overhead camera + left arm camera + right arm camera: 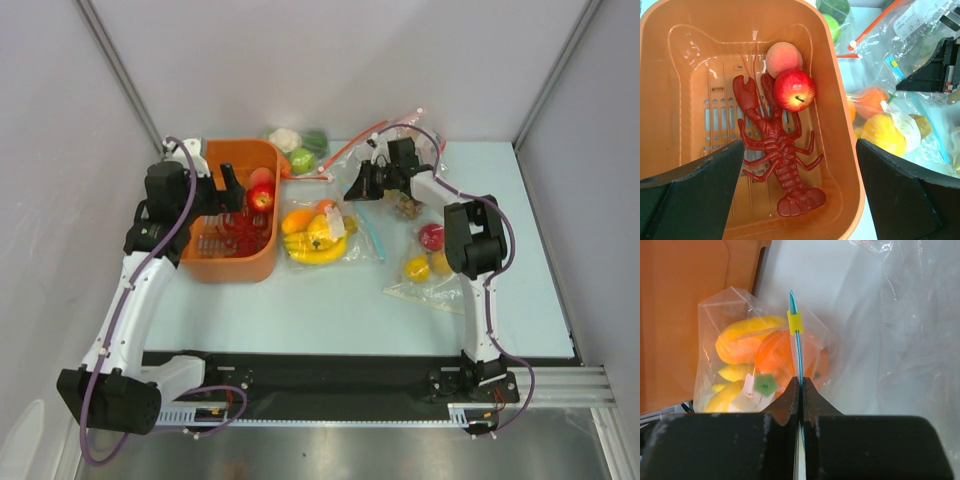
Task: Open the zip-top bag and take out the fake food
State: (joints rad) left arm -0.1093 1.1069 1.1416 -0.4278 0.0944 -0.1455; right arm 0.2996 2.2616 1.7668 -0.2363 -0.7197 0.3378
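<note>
Table [300,300], pale blue, viewed from above, with both arms bolted at its near edge. An orange basket [238,262] is set at the left; a red lobster [780,165], a red apple [794,90] and a peach [783,58] are contained in it. The left gripper [800,142] is held above the basket with its jaws spread fully wide, and nothing is gripped or touched by it. The right gripper [800,382] is directed leftward toward the middle of the surface. Its jaws are pressed together on the teal zip strip [796,352], which is seen edge-on between the two fingertips. The zip-top bag [320,235] is placed just right of the basket, near the centre, with its mouth turned toward the right gripper. A second clear bag [430,285], holding a red apple and yellow fruits, is laid beneath the right arm. The fake food [312,240], a banana bunch, an orange and yellow pieces, is enclosed in the zip-top bag. A yellow slider [795,322] is seated on the strip, a little beyond the fingertips.
</note>
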